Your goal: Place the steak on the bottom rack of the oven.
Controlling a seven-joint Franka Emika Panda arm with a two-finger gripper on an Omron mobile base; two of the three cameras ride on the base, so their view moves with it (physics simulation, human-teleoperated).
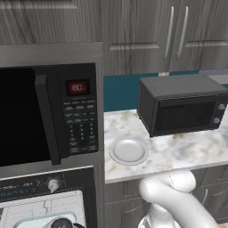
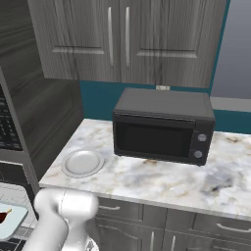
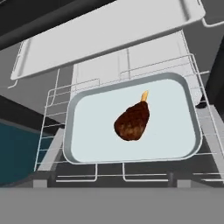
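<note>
Steak (image 3: 131, 122) lies on a pale tray (image 3: 175, 144) on a wire oven rack (image 3: 52, 113).
Back straight out, clear of the upper tray (image 3: 109, 30); jaws' state can't be told, probably empty.

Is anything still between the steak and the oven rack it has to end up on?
Only the pale tray: in the hand view the steak lies on it, and the tray sits on a pulled-out wire rack. Whether this is the bottom rack cannot be told.

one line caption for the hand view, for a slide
Steak lying on a pale tray set on a pulled-out wire oven rack.
</note>
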